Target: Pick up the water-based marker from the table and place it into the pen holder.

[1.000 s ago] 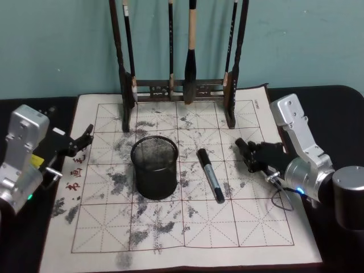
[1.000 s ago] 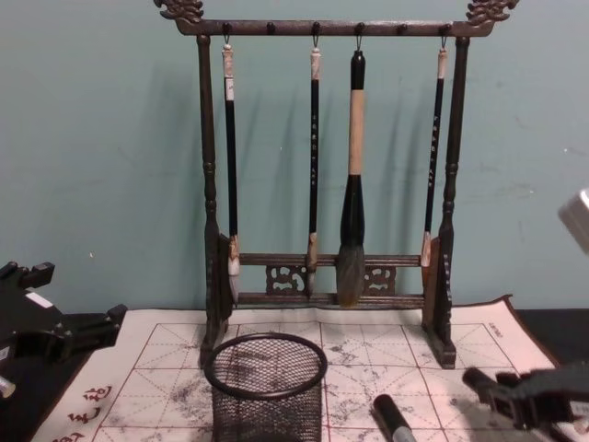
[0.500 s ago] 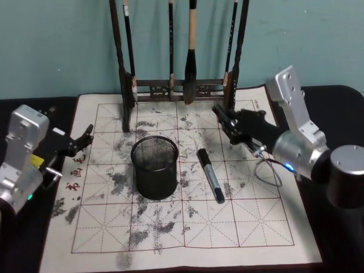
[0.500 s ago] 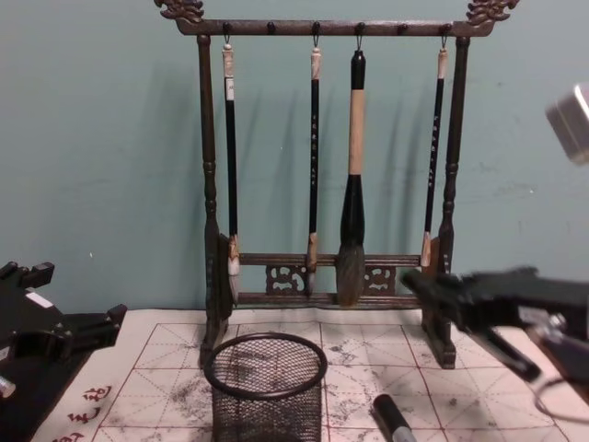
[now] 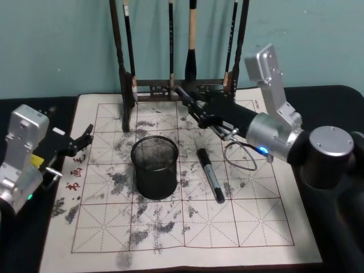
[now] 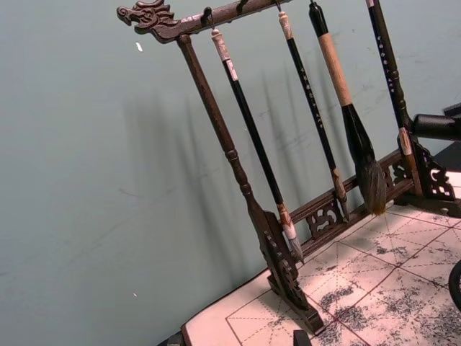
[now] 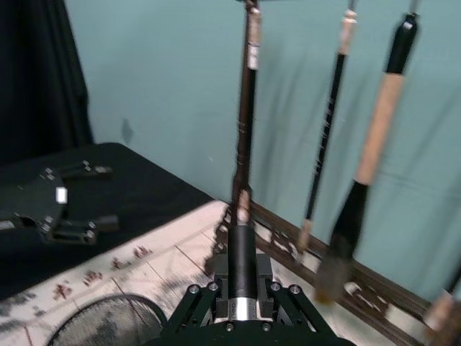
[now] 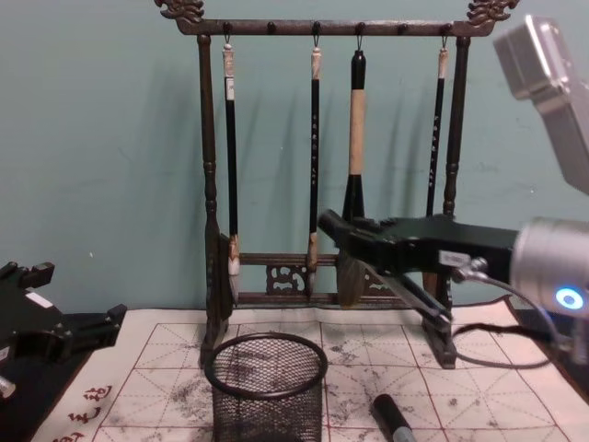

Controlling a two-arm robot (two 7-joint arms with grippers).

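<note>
Silver right arm (image 5: 268, 71) bears black end effector (image 5: 181, 91), looped cable (image 5: 226, 151), blue light (image 5: 261, 151).

The pen holder (image 5: 154, 166) is black wire mesh; the marker (image 5: 210, 174) is black with a grey band. The off-white mat (image 5: 239, 223) carries a reddish grid, black ink blotches and red characters (image 5: 73, 179) at its left edge. The brush rack (image 5: 182, 88) is dark brown, the wall (image 5: 68, 45) teal, the surface (image 5: 341, 95) black.
</note>
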